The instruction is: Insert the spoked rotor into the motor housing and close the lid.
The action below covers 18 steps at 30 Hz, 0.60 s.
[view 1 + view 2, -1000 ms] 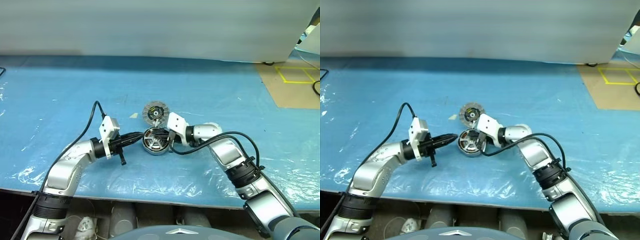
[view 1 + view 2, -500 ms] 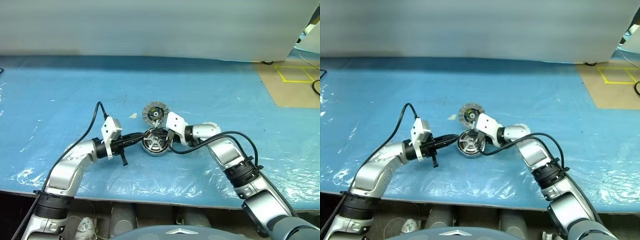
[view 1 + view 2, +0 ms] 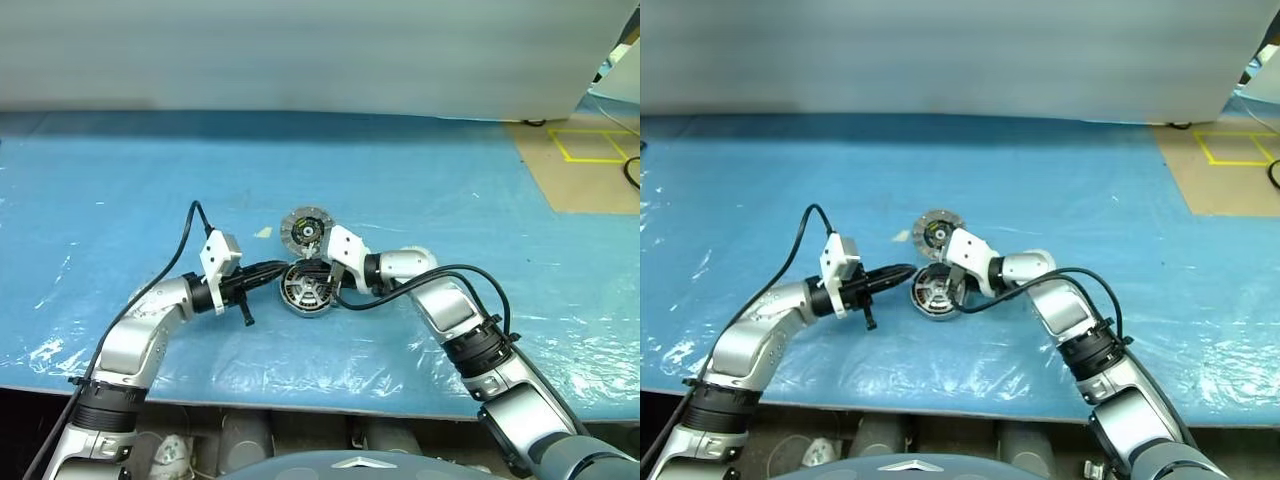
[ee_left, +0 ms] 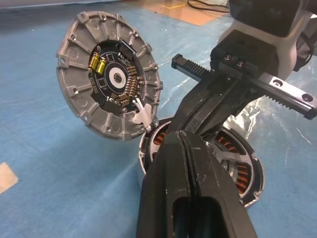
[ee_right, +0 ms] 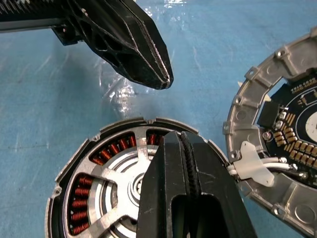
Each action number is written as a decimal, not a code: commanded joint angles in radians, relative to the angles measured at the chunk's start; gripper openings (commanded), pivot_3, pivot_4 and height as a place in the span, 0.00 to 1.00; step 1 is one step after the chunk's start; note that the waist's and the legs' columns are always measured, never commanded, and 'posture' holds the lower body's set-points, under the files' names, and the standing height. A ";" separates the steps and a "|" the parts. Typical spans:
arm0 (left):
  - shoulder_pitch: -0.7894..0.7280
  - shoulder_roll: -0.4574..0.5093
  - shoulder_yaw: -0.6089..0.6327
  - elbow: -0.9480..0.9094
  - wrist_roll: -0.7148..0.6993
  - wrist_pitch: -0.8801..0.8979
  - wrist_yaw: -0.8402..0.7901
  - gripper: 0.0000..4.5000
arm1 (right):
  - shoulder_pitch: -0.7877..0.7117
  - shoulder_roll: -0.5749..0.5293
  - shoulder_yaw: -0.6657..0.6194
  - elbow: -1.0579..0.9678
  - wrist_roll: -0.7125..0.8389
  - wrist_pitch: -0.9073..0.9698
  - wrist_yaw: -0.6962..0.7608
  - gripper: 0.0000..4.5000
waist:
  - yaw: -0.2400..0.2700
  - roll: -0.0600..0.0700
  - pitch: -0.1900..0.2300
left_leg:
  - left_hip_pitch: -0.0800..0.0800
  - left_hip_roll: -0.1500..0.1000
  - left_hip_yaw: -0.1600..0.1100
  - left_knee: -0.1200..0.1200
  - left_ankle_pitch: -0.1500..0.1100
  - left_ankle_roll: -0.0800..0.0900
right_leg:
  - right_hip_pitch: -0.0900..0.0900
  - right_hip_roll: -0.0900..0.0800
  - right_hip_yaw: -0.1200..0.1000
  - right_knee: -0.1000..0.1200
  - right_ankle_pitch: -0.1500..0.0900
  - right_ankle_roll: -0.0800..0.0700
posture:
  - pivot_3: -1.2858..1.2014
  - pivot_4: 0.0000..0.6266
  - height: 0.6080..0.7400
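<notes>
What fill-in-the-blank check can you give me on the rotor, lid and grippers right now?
The spoked rotor sits inside the motor ____.
The lid leans tilted at the housing's edge, its circuit board face ____.
Both the left gripper and the right gripper are ____.

Missing words: housing; exposed; shut

a blue plastic sheet [image 3: 420, 180], wrinkled and glossy, covers the table. on the sheet lies a small pale scrap [image 3: 264, 232], near its middle. past the sheet's far right corner there is brown floor [image 3: 585, 180] marked with yellow tape lines [image 3: 590, 148], and a black cable [image 3: 632, 175] curls at the edge there. along the sheet's far side runs a plain grey wall [image 3: 300, 50]
</notes>
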 commanded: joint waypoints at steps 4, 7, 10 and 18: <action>-0.054 0.035 0.078 0.079 -0.005 -0.070 -0.012 0.01 | -0.005 -0.011 -0.045 -0.040 0.042 -0.025 0.010 0.00 | 0.001 0.000 0.000 | 0.000 0.000 0.000 0.000 0.000 0.000 | 0.000 0.000 0.000 0.000 0.000 0.000 | 0.52 0.24 1.00; -0.071 0.041 0.090 0.109 -0.007 -0.085 -0.017 0.01 | -0.019 0.005 -0.019 -0.034 0.015 -0.016 -0.005 0.00 | -0.001 0.000 0.000 | 0.000 0.000 0.000 0.000 0.000 0.000 | 0.000 0.000 0.000 0.000 0.000 0.000 | 0.52 0.24 1.00; -0.076 0.046 0.091 0.122 -0.004 -0.097 -0.020 0.01 | -0.031 0.019 0.008 -0.017 -0.008 -0.013 -0.011 0.00 | -0.001 0.000 0.000 | 0.000 0.000 0.000 0.000 0.000 0.000 | 0.000 0.000 0.000 0.000 0.000 0.000 | 0.52 0.24 1.00; -0.055 0.035 0.083 0.111 -0.001 -0.111 -0.010 0.01 | -0.033 -0.013 0.062 0.033 -0.075 -0.037 0.005 0.00 | 0.002 0.000 0.000 | -0.001 0.000 0.000 0.001 0.000 0.000 | 0.000 0.000 -0.001 0.001 0.000 0.000 | 0.52 0.24 1.00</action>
